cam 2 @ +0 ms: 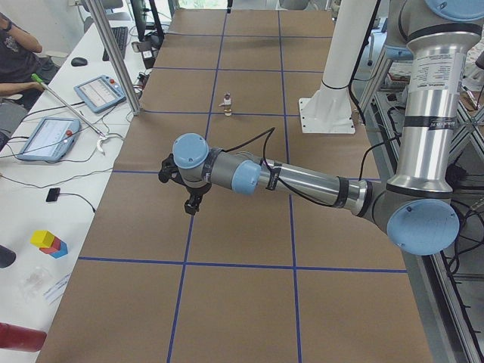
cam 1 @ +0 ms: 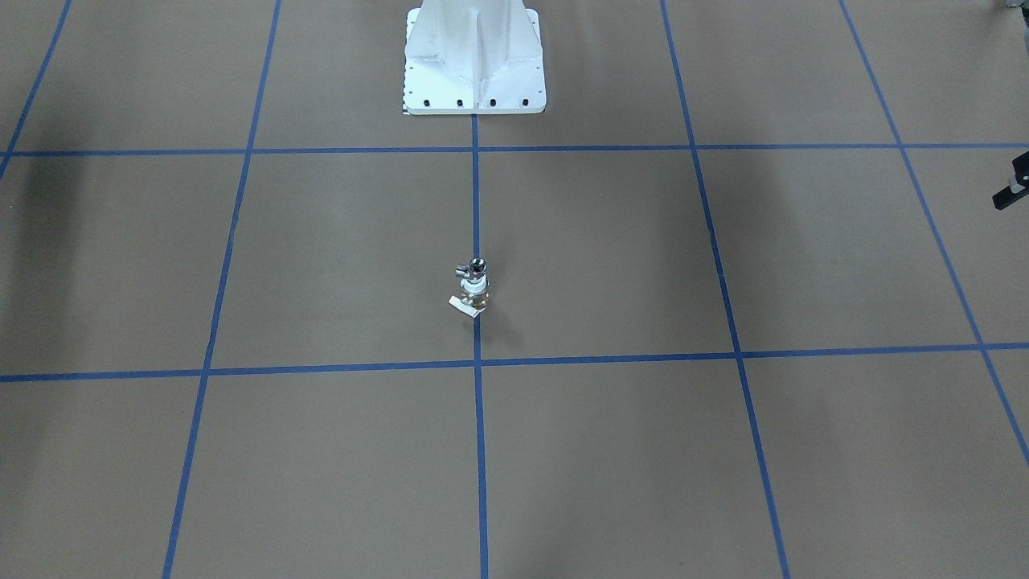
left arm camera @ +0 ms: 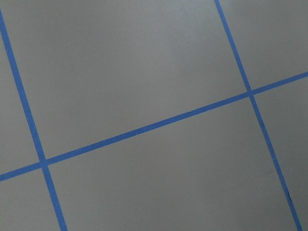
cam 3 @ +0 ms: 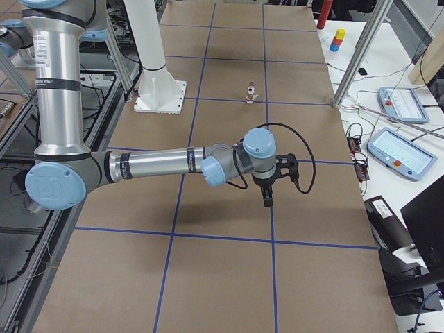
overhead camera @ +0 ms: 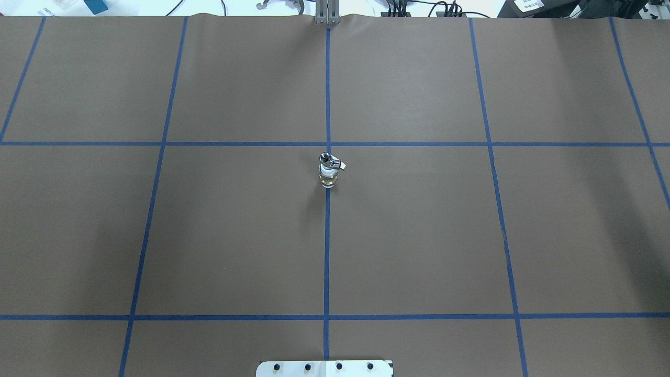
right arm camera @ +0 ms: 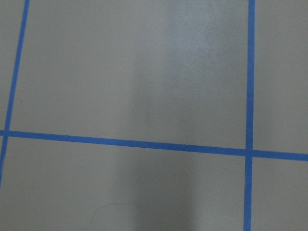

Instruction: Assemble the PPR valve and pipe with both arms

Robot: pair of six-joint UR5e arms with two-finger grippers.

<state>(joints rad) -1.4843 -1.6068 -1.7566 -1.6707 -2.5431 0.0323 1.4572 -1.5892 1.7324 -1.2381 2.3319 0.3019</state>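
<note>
A small valve-and-pipe piece (cam 1: 474, 287) stands upright on the centre blue line, with a chrome top, a white middle, a brass-coloured base and a small white tag. It also shows in the overhead view (overhead camera: 330, 170) and in both side views (cam 2: 226, 103) (cam 3: 250, 92). No gripper touches it. My left arm (cam 2: 302, 180) reaches out high over the table, and its gripper (cam 2: 193, 206) hangs far from the piece. A black bit of that gripper (cam 1: 1011, 189) shows at the front view's right edge. My right gripper (cam 3: 267, 198) hangs likewise on the right arm (cam 3: 159, 165). I cannot tell whether either is open. Both wrist views show only brown paper and blue tape.
The white bolted pedestal (cam 1: 474, 60) stands at the robot's side of the table. Metal posts (cam 2: 113, 57) (cam 3: 361, 55) stand at the far edge. Tablets (cam 2: 45, 136) (cam 3: 402, 149), cables and coloured blocks (cam 2: 49, 243) lie on the white desk beyond. A seated person (cam 2: 15, 53) is there.
</note>
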